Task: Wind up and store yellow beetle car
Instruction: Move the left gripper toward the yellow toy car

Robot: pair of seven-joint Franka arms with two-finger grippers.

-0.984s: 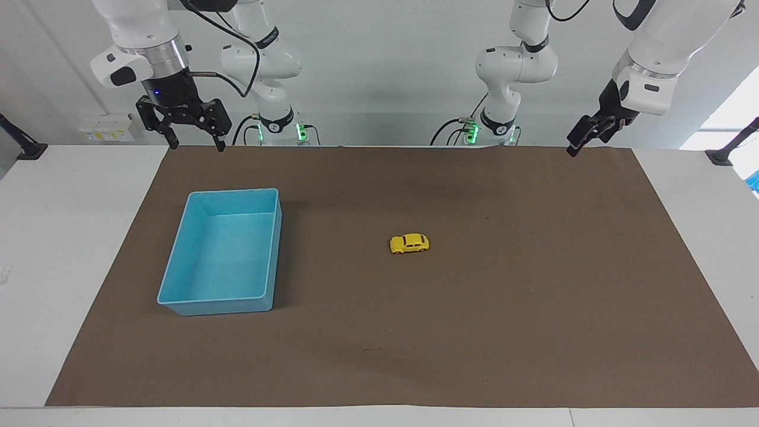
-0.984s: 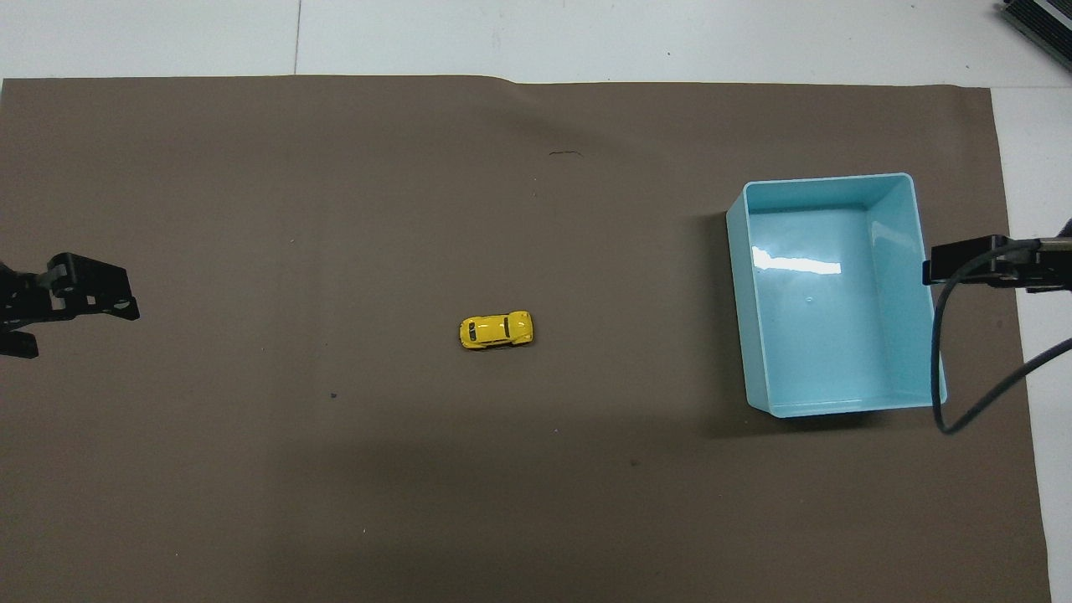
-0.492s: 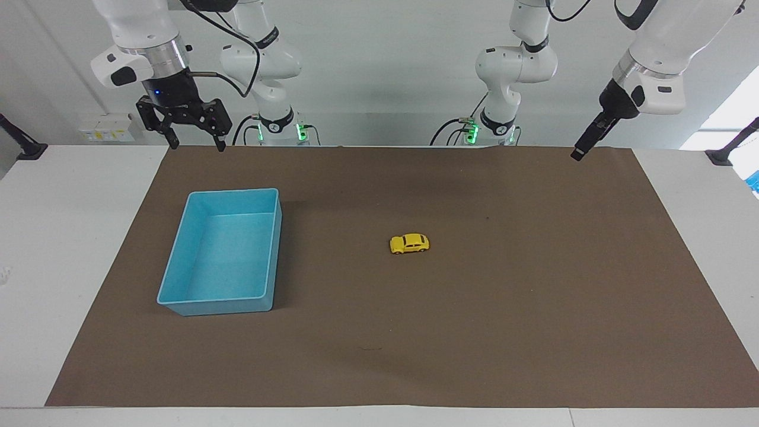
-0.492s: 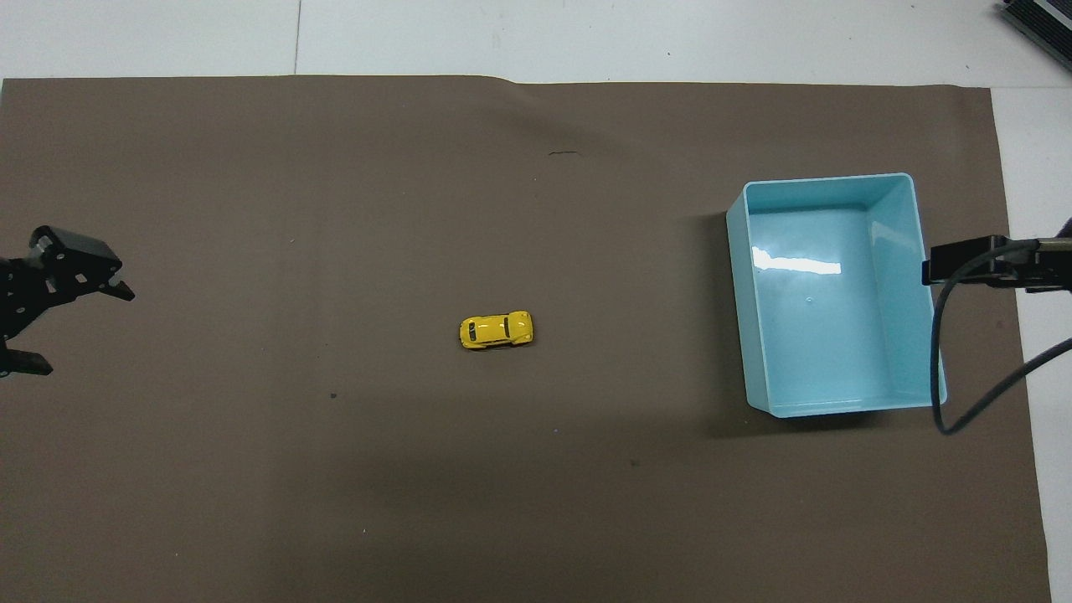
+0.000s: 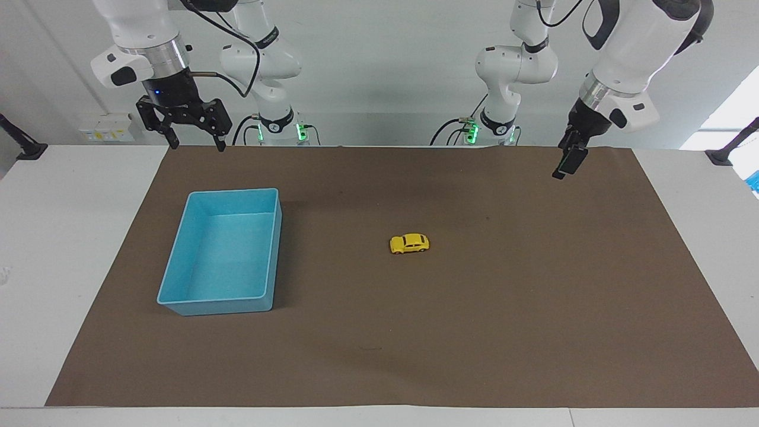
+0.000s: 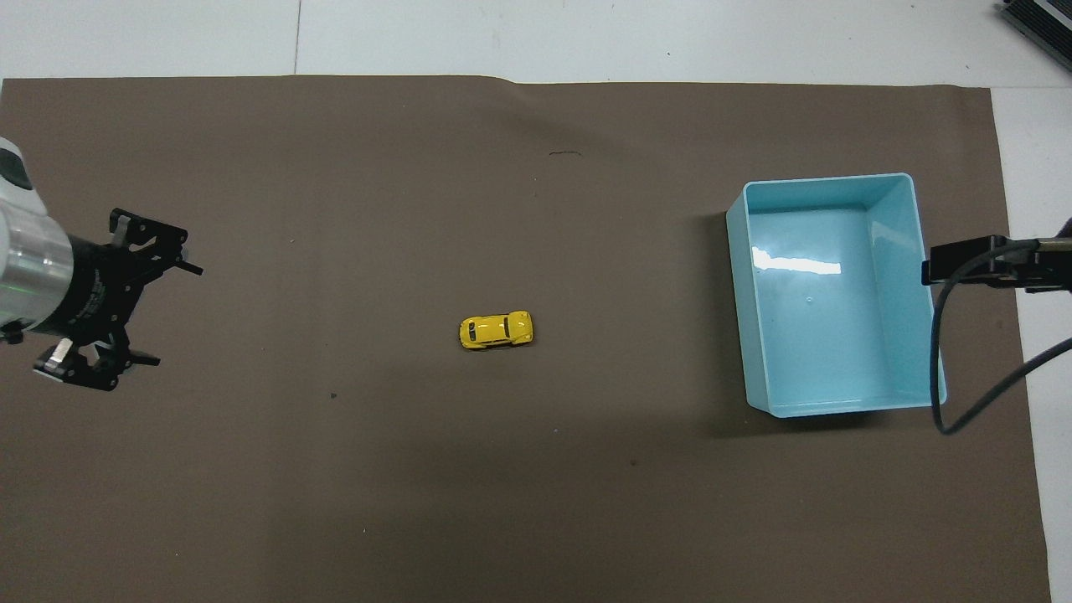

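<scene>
I read no writing anywhere. The yellow beetle car (image 5: 409, 244) sits mid-mat, the blue bin (image 5: 178, 261) at its 9 o'clock in the facing view. My left gripper (image 6: 167, 314) and right gripper (image 5: 195, 143) hang with jaws apart, nothing blocking.

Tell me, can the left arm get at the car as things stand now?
Probably yes. The car sits alone on the brown mat, nothing beside it. The left gripper hangs open over the mat toward its own end; the bin is at the right arm's end.

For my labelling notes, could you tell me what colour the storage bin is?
The bin is light blue, clearest in the overhead view.
</scene>
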